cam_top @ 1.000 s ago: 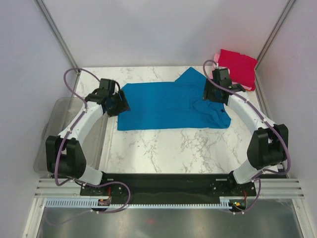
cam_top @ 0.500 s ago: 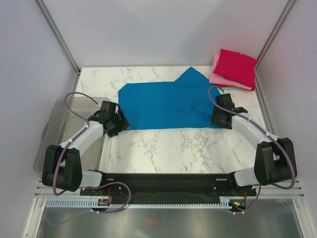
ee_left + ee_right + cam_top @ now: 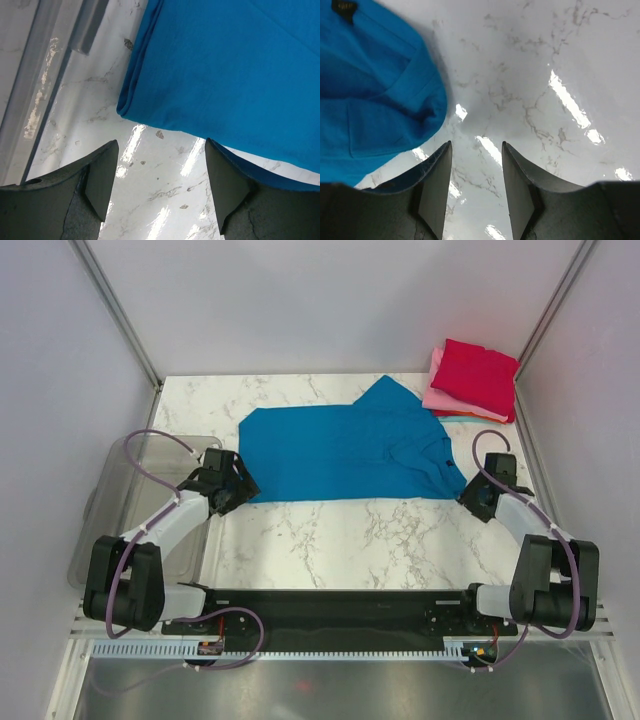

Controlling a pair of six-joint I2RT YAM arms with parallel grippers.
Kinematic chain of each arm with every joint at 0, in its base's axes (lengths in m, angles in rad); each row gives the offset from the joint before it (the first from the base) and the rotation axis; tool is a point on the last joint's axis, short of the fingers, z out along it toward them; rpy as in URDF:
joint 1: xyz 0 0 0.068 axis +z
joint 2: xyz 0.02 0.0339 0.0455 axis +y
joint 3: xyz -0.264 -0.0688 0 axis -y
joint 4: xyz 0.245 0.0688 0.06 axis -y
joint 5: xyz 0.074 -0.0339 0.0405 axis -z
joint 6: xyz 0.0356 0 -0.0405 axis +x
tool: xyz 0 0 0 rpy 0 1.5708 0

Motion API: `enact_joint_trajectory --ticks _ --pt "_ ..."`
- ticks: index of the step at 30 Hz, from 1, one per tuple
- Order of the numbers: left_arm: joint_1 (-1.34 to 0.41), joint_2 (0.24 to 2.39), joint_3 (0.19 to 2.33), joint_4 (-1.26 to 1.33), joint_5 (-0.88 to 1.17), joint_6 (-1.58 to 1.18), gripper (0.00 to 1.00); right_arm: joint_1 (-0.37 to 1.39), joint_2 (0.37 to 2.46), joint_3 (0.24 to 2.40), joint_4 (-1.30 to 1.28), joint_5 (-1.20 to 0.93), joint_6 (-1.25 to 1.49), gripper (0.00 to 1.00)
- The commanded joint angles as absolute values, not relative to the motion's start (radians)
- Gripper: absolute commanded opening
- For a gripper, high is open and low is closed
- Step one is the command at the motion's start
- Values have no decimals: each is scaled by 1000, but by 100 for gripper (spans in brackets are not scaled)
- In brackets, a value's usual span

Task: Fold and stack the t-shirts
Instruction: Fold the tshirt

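Note:
The bright blue t-shirt (image 3: 345,452) lies folded lengthwise across the middle of the marble table, collar end to the right. Its folded left corner shows in the left wrist view (image 3: 220,65); its collar end shows in the right wrist view (image 3: 375,95). My left gripper (image 3: 236,490) is open and empty, just off the shirt's near left corner (image 3: 157,150). My right gripper (image 3: 472,496) is open and empty over bare marble, just right of the collar end (image 3: 476,150). A stack of folded shirts, crimson red (image 3: 480,375) on pink (image 3: 442,397), sits at the far right corner.
A clear grey plastic bin (image 3: 110,510) stands on the table at its left edge, beside my left arm. Its rim shows in the left wrist view (image 3: 85,30). White walls with metal posts enclose the table on three sides.
Both arms pulled back toward the near edge. The right gripper moved off the collar end to bare marble. The shirt now lies flat, collar end uncovered.

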State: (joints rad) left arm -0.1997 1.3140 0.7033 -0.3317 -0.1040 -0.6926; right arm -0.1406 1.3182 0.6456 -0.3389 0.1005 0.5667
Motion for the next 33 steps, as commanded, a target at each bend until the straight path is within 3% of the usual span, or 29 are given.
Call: enact_joint_trajectory --ticks 1,13,33 --pt "-190 1322 693 -284 -166 -719 77 -193 1325 632 -224 -27 598 50" --pt "-187 1344 675 -253 -189 -726 75 -247 1408 562 -23 -209 661 50" --pt "-189 1381 618 -213 -195 -747 69 -371 1496 523 75 -353 655 47"
